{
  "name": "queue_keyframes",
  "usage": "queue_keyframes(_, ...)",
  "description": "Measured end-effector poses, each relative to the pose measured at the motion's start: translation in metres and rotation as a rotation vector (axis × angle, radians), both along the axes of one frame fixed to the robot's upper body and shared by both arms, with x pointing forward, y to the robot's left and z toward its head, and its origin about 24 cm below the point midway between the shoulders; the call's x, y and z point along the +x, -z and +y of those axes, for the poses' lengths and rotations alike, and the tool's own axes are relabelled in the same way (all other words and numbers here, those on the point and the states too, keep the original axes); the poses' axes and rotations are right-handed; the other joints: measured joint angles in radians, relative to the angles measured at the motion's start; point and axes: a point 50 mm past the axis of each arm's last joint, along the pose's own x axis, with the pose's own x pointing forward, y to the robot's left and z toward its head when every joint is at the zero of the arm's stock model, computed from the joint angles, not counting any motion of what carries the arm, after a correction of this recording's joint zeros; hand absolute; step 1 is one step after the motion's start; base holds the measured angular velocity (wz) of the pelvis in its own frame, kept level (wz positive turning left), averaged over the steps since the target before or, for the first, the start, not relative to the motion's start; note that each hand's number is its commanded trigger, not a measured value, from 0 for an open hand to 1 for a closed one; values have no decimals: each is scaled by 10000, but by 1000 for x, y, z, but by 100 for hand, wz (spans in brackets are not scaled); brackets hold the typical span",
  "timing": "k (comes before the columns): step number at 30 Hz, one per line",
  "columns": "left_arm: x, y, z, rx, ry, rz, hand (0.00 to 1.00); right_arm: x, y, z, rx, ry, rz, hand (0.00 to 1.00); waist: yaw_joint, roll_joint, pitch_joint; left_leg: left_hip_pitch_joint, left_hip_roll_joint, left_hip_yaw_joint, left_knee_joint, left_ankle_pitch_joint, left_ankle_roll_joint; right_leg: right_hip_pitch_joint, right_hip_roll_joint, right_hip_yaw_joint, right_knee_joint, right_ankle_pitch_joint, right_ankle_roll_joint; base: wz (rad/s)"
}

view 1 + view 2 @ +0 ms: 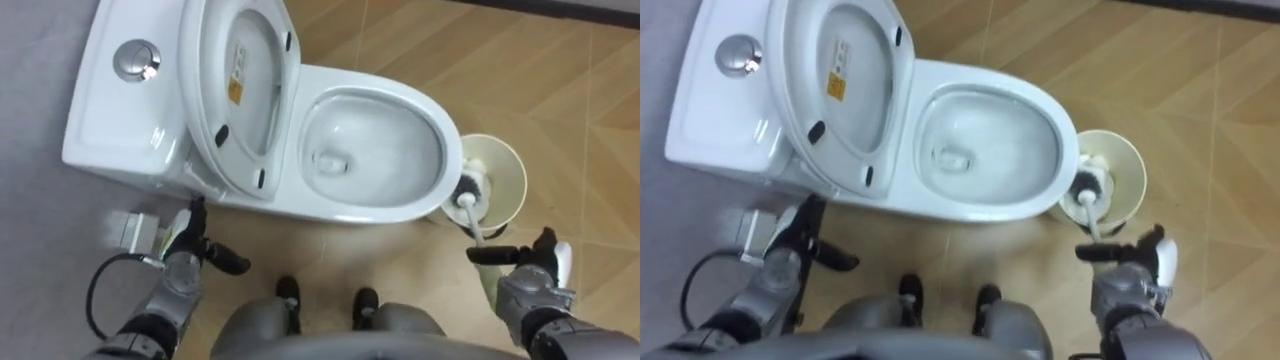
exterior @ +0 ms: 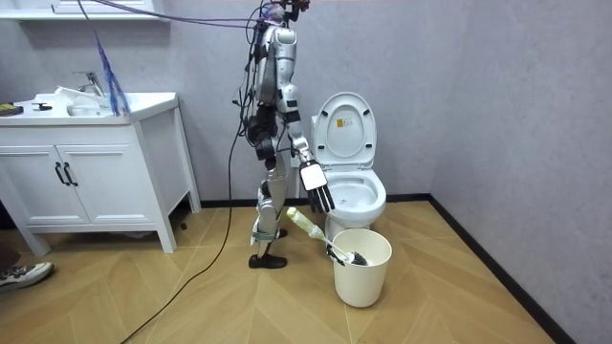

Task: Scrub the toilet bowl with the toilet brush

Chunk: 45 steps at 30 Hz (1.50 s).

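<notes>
Partly hidden: the toilet brush (image 1: 470, 186) has its lower handle beneath the right hand (image 1: 528, 288), though the handle's end shows in the room view. The bristle head is dark and white, detail hard to make out. That hand is open above the handle, fingers extended, not gripping it. Brush head sits just ahead of the hand and slightly to its left, down inside the cream pail (image 1: 517, 170), against the pail wall nearest the toilet (image 1: 425, 105). A short stretch of white handle slants from the head back beneath the open hand. Pail stands just beside the bowl's front end; touching or not, cannot tell. The toilet lies ahead and left of the right hand, lid and seat (image 1: 240, 70) raised, bowl open, flush button (image 1: 137, 60) on the tank. Idle left hand (image 1: 183, 262) hangs well to the left, near the tank end, fingers loose and apart, holding nothing. Both forearms are cut off at the bottom edge. Underfoot the floor (image 1: 560, 90) is herringbone wood, with a grey wall (image 2: 497, 96) behind the tank. Room view: robot stands upright at the toilet's side, white vanity cabinet (image 2: 96, 162) with sink behind it on the room view's left.
</notes>
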Motion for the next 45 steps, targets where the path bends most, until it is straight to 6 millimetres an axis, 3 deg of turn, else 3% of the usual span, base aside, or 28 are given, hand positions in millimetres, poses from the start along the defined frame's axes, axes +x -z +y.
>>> queue_keyframes(6,23,-9,-13,-253,302,-533,0,31,-14,-2,244,123,-647,0,32,82,145,-1029,-3,-99,442,13,23,-987,-45,-9,380,0,0,0)
queue_keyframes(10,40,-18,-20,-337,510,-989,0,42,-20,-4,167,50,-944,0,61,58,227,-1583,15,-101,635,15,27,-1592,-60,-45,733,-4,-2,1)
queue_keyframes(13,52,-25,-26,-345,815,-1340,0,49,-25,-7,95,37,-1057,0,151,13,332,-2060,6,-165,789,34,57,-2163,-93,2,1044,-7,-3,0)
queue_keyframes(23,64,-34,-42,-780,1157,-1828,0,54,-30,-15,-1,178,-1028,0,331,47,352,-3160,-47,-228,1147,105,174,-3376,-317,-36,1685,-15,4,1)
queue_keyframes(31,63,-36,-45,-930,1227,-1986,0,46,-24,-14,133,-232,-484,0,450,57,360,-3816,-112,-203,1661,105,175,-4104,-480,-44,2443,-113,21,2)
queue_keyframes(39,66,-39,-48,-959,1503,-2126,0,36,-20,-18,137,-578,43,0,440,112,382,-4762,-331,-244,2586,34,310,-4986,-791,-57,3530,-609,9,11)
queue_keyframes(45,56,-36,-52,-1091,1628,-2063,0,26,-15,-21,460,-1012,424,0,459,170,380,-5391,-372,-299,3545,-109,333,-5550,-957,-31,4551,-966,-59,10)
